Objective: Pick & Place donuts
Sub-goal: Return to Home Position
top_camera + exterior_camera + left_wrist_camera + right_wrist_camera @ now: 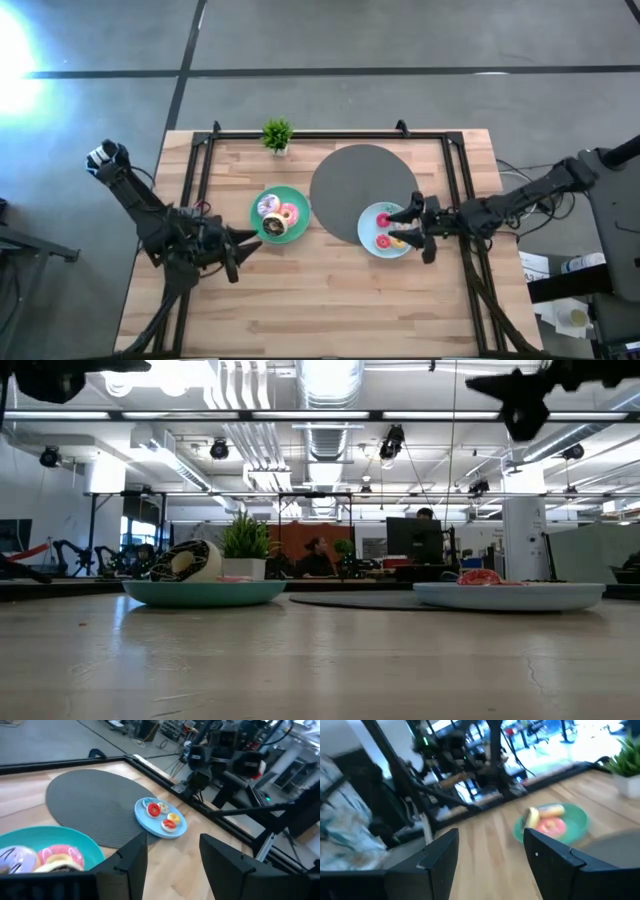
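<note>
**Left arm.** The left gripper (243, 256) hangs just beside the round teal plate (297, 195), on the side nearest its own arm. Its two dark fingers stand apart with nothing between them.

**Right arm.** The right gripper (408, 228) sits over the edge of the round pale blue plate (366, 232). Its fingers are likewise spread and empty.

**Teal plate.** I count three large toy rings on it, packed touching:
- the pink donut (289, 213)
- the lilac-white frosted donut (268, 205)
- the chocolate brown donut (275, 228), which in the low view stands raised on edge above the rim

**Pale blue plate.** It carries the tiny donuts:
- a red donut (153, 810)
- a yellow donut (173, 817)
- an orange-red donut (169, 824)
- a cream donut (164, 806)

I cannot fix the exact count from these views.

**Surroundings.**
- The big ribbed grey disc (360, 185) lies flat between the two plates. The pale blue plate overlaps its edge, and the teal plate lies just beside it.
- All of this rests on the light wooden table (330, 300).
- A small green potted plant (277, 133) stands upright at the table's far edge, well apart from both grippers.
- In the room beyond, I see a seated person (317, 556).
</note>
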